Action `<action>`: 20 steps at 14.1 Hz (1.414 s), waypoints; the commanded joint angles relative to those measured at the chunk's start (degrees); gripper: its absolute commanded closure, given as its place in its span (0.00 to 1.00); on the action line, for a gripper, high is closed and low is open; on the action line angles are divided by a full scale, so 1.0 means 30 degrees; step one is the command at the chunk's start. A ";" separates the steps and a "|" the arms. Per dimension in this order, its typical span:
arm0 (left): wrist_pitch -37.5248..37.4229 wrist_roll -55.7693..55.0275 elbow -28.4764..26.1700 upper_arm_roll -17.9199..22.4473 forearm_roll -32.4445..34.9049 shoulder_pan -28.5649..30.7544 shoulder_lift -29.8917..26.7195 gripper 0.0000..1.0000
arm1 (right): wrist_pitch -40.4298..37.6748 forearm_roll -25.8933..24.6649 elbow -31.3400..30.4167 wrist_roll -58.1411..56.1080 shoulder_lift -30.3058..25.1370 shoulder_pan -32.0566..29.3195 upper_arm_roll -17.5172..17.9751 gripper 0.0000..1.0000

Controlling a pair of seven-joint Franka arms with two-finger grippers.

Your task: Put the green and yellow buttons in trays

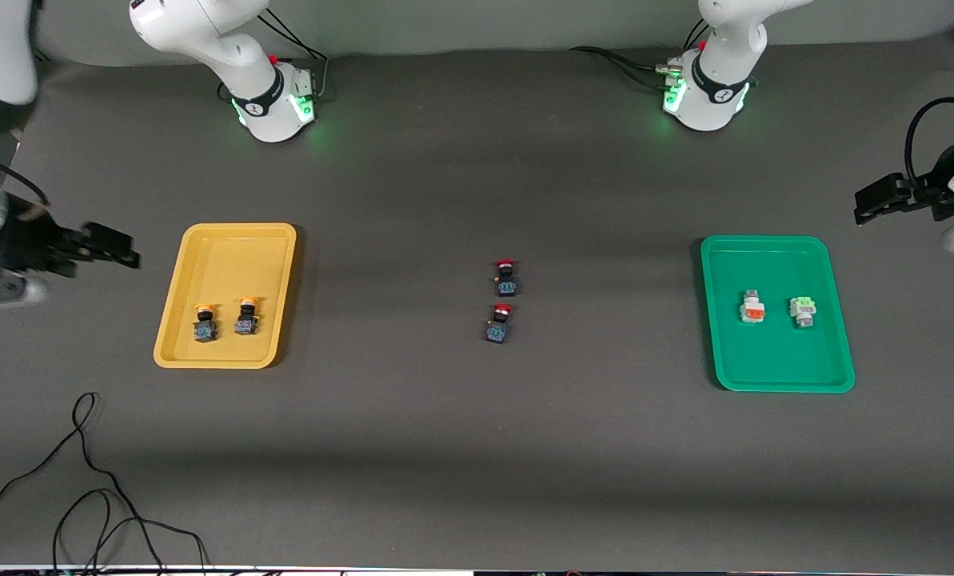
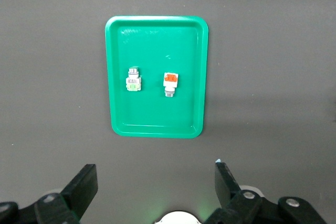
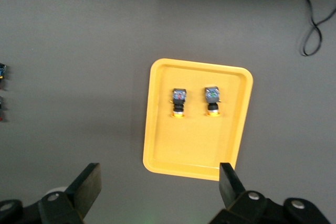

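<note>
Two yellow-capped buttons (image 1: 205,321) (image 1: 246,314) lie side by side in the yellow tray (image 1: 237,256). They also show in the right wrist view (image 3: 179,102) (image 3: 212,99) in that tray (image 3: 194,150). A light-green-capped button (image 1: 803,310) lies in the green tray (image 1: 764,264). It also shows in the left wrist view (image 2: 134,80) in that tray (image 2: 157,40). My right gripper (image 1: 129,248) (image 3: 160,174) is open and empty, high over bare table beside the yellow tray. My left gripper (image 1: 860,206) (image 2: 155,174) is open and empty, high over bare table beside the green tray.
An orange-capped silver-white button (image 1: 753,306) (image 2: 170,83) lies in the green tray beside the green one. Two red-capped dark buttons (image 1: 506,277) (image 1: 500,322) lie at the table's middle. Loose black cables (image 1: 85,480) lie near the front edge at the right arm's end.
</note>
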 commanded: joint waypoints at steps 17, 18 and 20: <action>-0.0670 0.0071 0.0598 0.6501 0.0092 -0.6912 0.0407 0.01 | 0.0243 -0.1677 -0.2902 0.0951 -0.3478 -0.8598 0.7906 0.00; -0.0641 0.0071 0.0627 0.6501 0.0063 -0.6912 0.0407 0.01 | 0.0243 -0.1707 -0.2902 0.0951 -0.3478 -0.8569 0.7906 0.00; -0.0611 0.0100 0.0627 0.6501 0.0063 -0.6883 0.0407 0.00 | 0.0243 -0.1707 -0.2902 0.0951 -0.3478 -0.8598 0.7906 0.00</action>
